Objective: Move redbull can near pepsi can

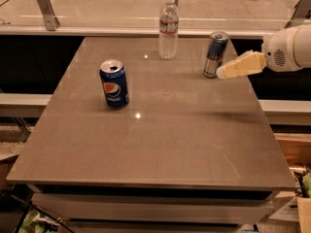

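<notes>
gripper (223, 72) from right, tip just beside redbull can (215, 54) base | jaw state: cannot tell | pepsi can (114, 84) well apart, left

The brown table (160, 149) carries the pepsi can (114, 84) at left, a water bottle (168, 29) at the back, and the redbull can (215, 54) at right, with the gripper (224, 72) just beside it.

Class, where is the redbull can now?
The redbull can stands back right on the table, beside the water bottle, the tool just right of it.
</notes>
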You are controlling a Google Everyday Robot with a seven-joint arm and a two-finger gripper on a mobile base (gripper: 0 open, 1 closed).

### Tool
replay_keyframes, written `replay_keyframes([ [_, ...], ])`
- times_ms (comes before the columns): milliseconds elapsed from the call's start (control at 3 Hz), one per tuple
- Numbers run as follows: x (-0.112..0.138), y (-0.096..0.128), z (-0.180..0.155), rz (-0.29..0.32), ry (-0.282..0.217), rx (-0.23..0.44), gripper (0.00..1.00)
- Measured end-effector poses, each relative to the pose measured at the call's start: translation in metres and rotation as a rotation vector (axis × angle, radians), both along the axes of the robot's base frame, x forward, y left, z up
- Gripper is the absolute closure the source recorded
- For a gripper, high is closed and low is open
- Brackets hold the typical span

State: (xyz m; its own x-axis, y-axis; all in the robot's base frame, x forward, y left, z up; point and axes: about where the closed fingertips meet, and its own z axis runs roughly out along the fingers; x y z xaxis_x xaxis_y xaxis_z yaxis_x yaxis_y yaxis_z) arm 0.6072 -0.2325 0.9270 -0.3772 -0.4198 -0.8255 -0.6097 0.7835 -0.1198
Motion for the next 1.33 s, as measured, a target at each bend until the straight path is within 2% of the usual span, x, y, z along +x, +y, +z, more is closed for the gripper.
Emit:
replay_keyframes([
  [333,0.020,0.005,-0.011,0.001,-0.041,0.073,0.00],
  [667,0.037,0.011,-0.021,0.007,-0.066,0.118,0.00],
  [1333,0.073,0.020,-0.028,0.017,-0.102,0.162,0.00],
])
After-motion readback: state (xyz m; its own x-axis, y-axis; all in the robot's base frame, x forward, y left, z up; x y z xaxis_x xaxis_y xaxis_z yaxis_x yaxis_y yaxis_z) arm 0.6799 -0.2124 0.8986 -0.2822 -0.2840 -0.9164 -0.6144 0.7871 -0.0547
